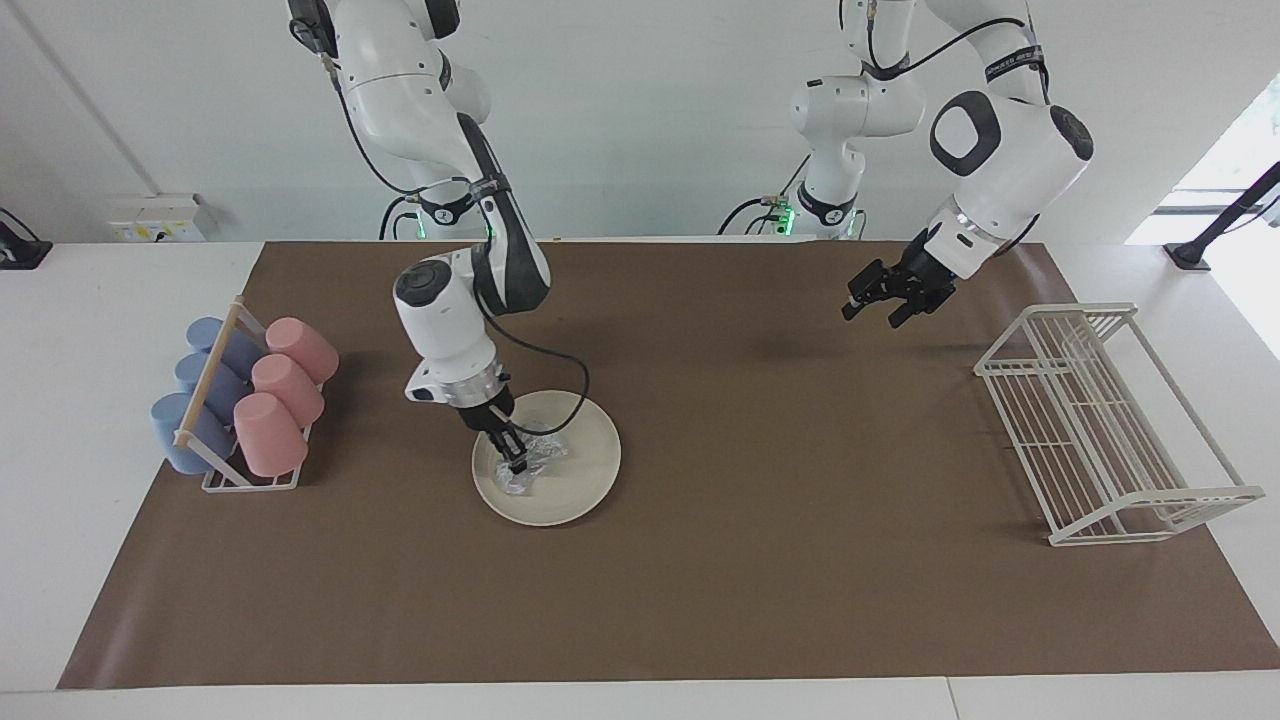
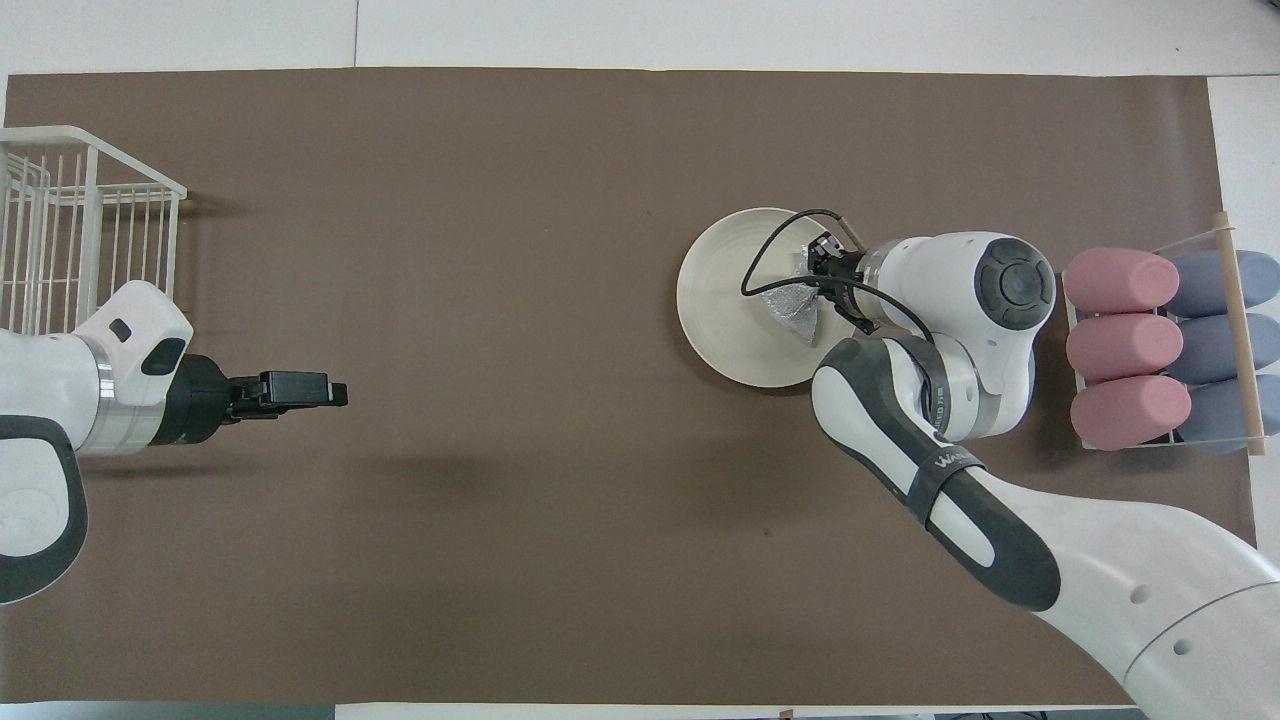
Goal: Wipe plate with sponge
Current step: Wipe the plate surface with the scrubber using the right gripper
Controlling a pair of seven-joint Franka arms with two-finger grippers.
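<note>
The cream-white plate [image 1: 585,470] lies on the brown mat toward the right arm's end of the table; it also shows in the overhead view [image 2: 720,300]. The silvery mesh sponge [image 1: 537,462] rests on the plate's inner surface, on the side toward the cups [image 2: 795,310]. My right gripper [image 1: 515,460] points down onto the plate and is shut on the sponge, pressing it against the plate [image 2: 820,283]. My left gripper [image 1: 880,305] [image 2: 335,393] waits open and empty in the air over the bare mat, beside the wire rack.
A small rack [image 1: 215,470] holding pink cups [image 1: 285,385] and blue cups [image 1: 200,400] lying on their sides stands at the right arm's end. A white wire dish rack [image 1: 1100,430] stands at the left arm's end. Brown mat [image 1: 750,580] covers the table.
</note>
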